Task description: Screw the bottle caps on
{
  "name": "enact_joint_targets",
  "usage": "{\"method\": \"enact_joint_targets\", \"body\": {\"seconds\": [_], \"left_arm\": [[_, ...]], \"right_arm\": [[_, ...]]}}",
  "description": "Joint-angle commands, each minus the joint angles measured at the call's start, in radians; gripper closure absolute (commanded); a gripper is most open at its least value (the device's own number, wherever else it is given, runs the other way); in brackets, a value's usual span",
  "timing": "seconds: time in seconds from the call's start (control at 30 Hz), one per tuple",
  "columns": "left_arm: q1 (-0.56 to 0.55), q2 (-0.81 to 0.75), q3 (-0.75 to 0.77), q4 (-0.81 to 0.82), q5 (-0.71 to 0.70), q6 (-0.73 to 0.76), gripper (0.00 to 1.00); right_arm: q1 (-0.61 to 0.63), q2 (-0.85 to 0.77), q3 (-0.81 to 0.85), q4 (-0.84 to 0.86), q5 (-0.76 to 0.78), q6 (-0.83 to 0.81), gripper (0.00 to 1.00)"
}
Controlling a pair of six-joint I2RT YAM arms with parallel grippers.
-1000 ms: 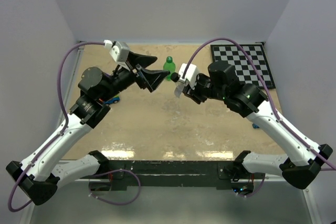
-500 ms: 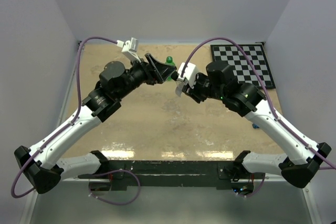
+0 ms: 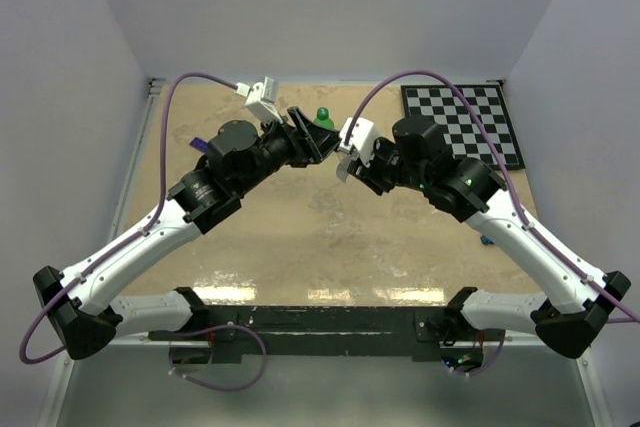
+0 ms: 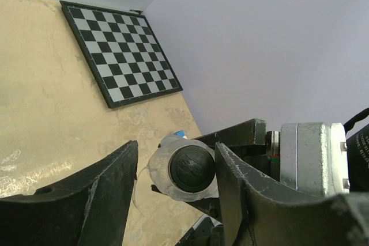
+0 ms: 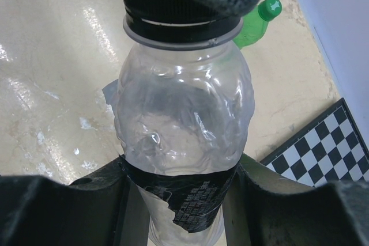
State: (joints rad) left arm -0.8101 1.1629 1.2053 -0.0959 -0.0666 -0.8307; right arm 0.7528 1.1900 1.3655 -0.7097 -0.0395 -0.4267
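2 bottles — clear bottle (image 5: 184, 113), green bottle (image 5: 251, 30) | 2 caps — black cap (image 4: 192, 167), green cap (image 5: 270, 6)

The left gripper (image 3: 325, 142) has swung forward, its jaws narrowing until the black cap (image 4: 192, 168) on the clear bottle (image 5: 184, 125) sits between them (a gap remains on one side).

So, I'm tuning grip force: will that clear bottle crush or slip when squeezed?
The clear bottle looks empty and thin-walled, its sides crinkled, so probably light and easily dented. The right gripper pinches it at the label band; twisting there might make it slip or buckle.
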Motion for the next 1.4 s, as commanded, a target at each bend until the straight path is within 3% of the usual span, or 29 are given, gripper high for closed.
{"method": "enact_joint_targets", "body": {"seconds": [0.0,0.4,0.63,0.9,1.03,1.13,1.37], "left_arm": [[-0.011,0.006,0.033,0.009,-0.018,-0.022,0.43],[-0.028,0.035,0.034,0.018,0.011,-0.045,0.53],[-0.029,0.032,0.043,0.016,0.014,-0.013,1.0],[-0.018,-0.026,0.007,0.178,0.175,0.253,1.0],[0.034,-0.061,-0.026,0.252,0.403,0.41,1.0],[0.081,-0.078,-0.044,0.297,0.656,0.497,1.0],[0.089,-0.051,0.031,0.147,0.866,0.68,1.0]], "right_arm": [[0.0,-0.003,0.021,0.041,0.018,0.011,1.0],[0.0,0.005,0.02,0.05,0.038,0.014,1.0],[0.0,0.005,0.014,0.052,0.036,0.016,1.0],[0.0,-0.026,0.029,0.027,-0.132,0.014,1.0],[-0.001,-0.039,0.04,0.01,-0.296,-0.004,1.0],[-0.001,-0.043,0.053,-0.005,-0.419,-0.029,1.0],[-0.003,-0.036,0.08,-0.048,-0.617,-0.09,1.0]]}}
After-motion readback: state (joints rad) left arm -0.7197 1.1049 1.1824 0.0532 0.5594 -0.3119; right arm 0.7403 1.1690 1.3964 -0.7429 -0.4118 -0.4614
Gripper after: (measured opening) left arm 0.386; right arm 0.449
